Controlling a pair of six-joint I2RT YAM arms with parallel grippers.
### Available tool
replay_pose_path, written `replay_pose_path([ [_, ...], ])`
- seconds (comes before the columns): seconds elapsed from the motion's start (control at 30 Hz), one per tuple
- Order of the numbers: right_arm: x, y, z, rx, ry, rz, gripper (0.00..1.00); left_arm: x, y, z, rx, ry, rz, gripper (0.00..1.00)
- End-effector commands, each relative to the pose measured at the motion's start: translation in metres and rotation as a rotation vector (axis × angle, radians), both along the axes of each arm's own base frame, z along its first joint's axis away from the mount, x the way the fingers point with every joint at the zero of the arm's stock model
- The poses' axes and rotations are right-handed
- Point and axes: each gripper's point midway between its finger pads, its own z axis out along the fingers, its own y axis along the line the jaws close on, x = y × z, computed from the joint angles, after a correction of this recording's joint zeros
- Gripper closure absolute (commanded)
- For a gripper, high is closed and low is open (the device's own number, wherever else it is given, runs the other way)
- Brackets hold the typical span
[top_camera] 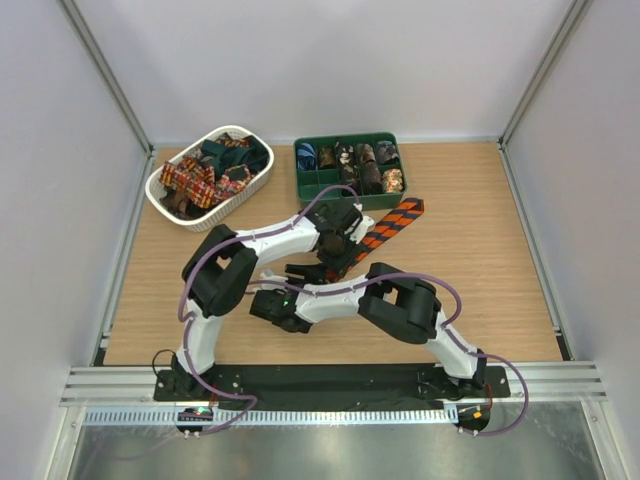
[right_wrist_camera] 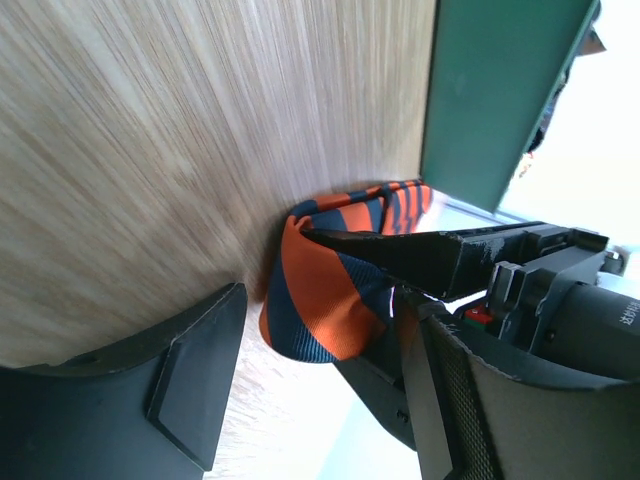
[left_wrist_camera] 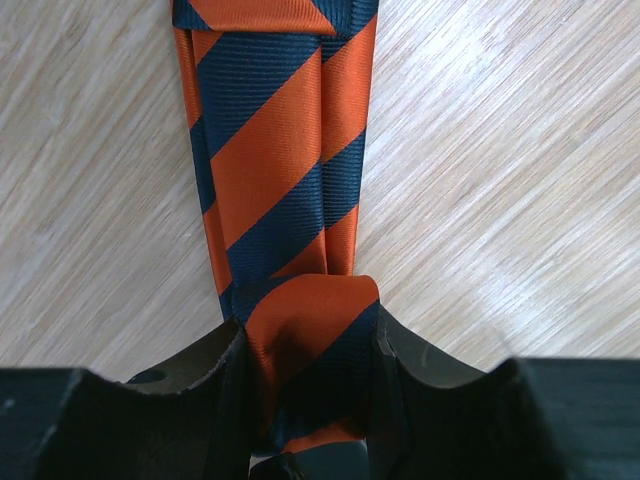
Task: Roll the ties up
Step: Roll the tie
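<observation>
An orange-and-dark-blue striped tie [top_camera: 395, 222] lies diagonally on the wooden table, its wide end towards the green tray. In the left wrist view the tie [left_wrist_camera: 270, 150] runs away from me, and its near end is folded into a small roll. My left gripper [left_wrist_camera: 305, 345] is shut on that roll. It shows from above as the rear gripper [top_camera: 335, 258]. In the right wrist view the roll [right_wrist_camera: 330, 300] sits between the wide-apart fingers of my right gripper [right_wrist_camera: 320, 390], which is open. One of the left gripper's fingers [right_wrist_camera: 440, 255] crosses over the roll. From above, the right gripper [top_camera: 305, 272] is just in front of the left one.
A white oval basket [top_camera: 165, 190] at the back left holds several loose ties [top_camera: 200, 178]. A green compartment tray [top_camera: 300, 185] at the back centre holds rolled ties [top_camera: 365, 160]. Its wall [right_wrist_camera: 500, 90] stands close behind the roll. The two arms cross closely mid-table.
</observation>
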Motion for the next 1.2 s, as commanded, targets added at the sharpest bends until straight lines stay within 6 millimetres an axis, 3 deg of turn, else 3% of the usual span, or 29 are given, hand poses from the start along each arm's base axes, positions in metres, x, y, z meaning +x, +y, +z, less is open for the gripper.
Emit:
replay_pose_path([
  [0.0,0.001,-0.019,-0.028,-0.068,0.065,-0.045,0.31,-0.125,0.09,-0.062,0.403,0.5,-0.008,0.99],
  [0.17,-0.002,-0.027,-0.032,-0.086,0.058,-0.056,0.33,-0.124,0.09,-0.055,0.42,0.508,-0.014,0.99],
  [0.47,0.001,-0.038,-0.036,-0.132,0.038,-0.078,0.34,-0.141,0.106,-0.053,0.496,0.583,-0.033,0.99],
  [0.6,0.005,-0.044,-0.035,-0.14,0.021,-0.101,0.39,-0.146,0.109,-0.053,0.504,0.597,-0.038,0.99],
  [0.7,0.01,-0.049,-0.035,-0.162,0.003,-0.129,0.49,-0.151,0.113,-0.055,0.514,0.614,-0.042,0.99],
  [0.83,0.011,-0.05,-0.038,-0.159,0.004,-0.139,0.52,-0.153,0.114,-0.057,0.517,0.62,-0.049,0.99],
  [0.87,0.011,-0.051,-0.038,-0.16,0.008,-0.141,0.54,-0.153,0.115,-0.057,0.52,0.621,-0.048,0.98],
  [1.0,0.011,-0.047,-0.034,-0.123,0.005,-0.149,0.83,-0.151,0.114,-0.057,0.518,0.608,-0.05,0.98],
  [1.17,0.011,-0.038,-0.02,-0.042,0.016,-0.154,0.97,-0.143,0.111,-0.057,0.512,0.568,-0.047,0.89],
])
